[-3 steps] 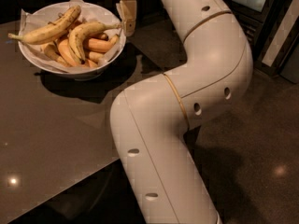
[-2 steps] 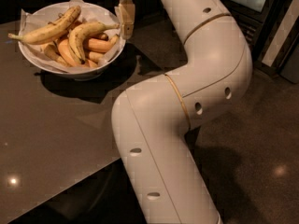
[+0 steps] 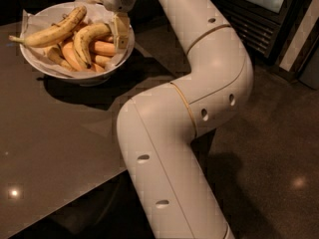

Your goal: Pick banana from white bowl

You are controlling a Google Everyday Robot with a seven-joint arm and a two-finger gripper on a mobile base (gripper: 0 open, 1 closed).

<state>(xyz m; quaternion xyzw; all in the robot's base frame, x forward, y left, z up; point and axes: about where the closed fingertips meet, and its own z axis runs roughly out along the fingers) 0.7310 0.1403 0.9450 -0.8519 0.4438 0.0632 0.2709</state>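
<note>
Sharply bent arm (image 3: 199, 93); gripper (image 3: 119, 40) above white bowl's right rim, beside banana (image 3: 82, 41).

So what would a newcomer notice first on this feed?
The bulky white arm, bending across the centre and right of the view. Next, the white bowl heaped with bananas at upper left on the dark table, with the gripper at its right rim, just beside the curved, speckled banana.
</note>
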